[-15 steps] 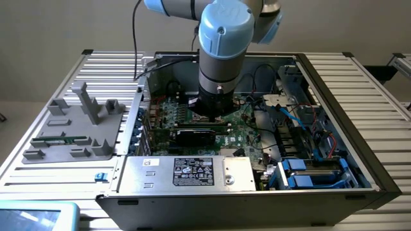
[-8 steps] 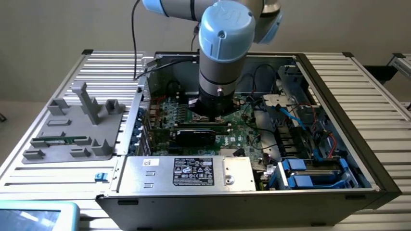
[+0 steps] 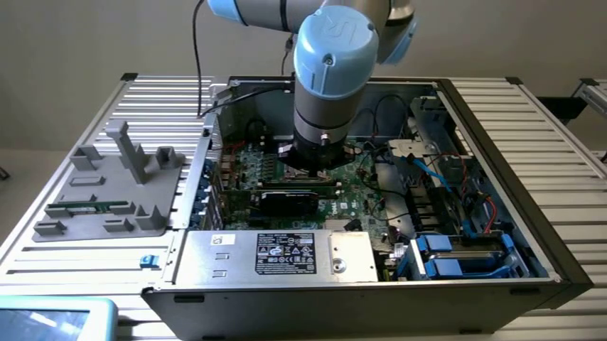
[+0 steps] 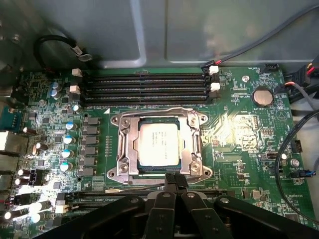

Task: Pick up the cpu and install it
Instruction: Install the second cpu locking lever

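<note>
The cpu [image 4: 159,144], a silvery square chip with a thin tan rim, lies flat inside the socket's metal frame [image 4: 123,149] on the green motherboard [image 4: 239,129]. My gripper [image 4: 174,180] is shut, its dark fingertips pressed together just off the socket's near edge, with nothing between them. Seen from the exterior camera, the arm reaches down into the open computer case [image 3: 493,234], and the gripper [image 3: 316,169] hangs low over the motherboard's middle.
Black memory slots [image 4: 144,84] run along the socket's far side. A coin battery [image 4: 262,97] and loose cables [image 4: 299,134] lie beside it. A grey fixture tray [image 3: 104,192] at the exterior view's left holds a green memory stick [image 3: 90,208]. The power supply box [image 3: 284,254] sits in front.
</note>
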Controlling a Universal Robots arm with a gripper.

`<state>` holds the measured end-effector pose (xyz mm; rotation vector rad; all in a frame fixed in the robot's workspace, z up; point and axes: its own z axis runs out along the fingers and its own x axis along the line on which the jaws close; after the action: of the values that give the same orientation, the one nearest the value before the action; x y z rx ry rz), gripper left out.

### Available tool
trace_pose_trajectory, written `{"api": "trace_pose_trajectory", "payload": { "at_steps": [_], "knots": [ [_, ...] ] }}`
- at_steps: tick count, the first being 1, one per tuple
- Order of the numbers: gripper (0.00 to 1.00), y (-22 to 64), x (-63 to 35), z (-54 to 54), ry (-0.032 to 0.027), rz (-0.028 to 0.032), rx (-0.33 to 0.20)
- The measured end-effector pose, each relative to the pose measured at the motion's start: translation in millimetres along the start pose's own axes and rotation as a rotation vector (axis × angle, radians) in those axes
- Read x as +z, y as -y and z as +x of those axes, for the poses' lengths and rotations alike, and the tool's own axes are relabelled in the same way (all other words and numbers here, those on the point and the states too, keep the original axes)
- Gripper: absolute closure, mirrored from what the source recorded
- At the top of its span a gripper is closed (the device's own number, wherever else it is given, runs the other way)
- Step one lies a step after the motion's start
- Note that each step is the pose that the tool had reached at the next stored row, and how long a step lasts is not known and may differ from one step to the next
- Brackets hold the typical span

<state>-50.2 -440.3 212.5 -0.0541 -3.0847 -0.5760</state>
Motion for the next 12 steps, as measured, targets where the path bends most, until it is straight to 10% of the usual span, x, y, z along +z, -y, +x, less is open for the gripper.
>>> {"api": "trace_pose_trajectory", "payload": {
  "at_steps": [12],
  "knots": [
    [0.91, 2.3, 5.5, 2.4, 0.0003, -0.0005, 0.001]
  ]
}}
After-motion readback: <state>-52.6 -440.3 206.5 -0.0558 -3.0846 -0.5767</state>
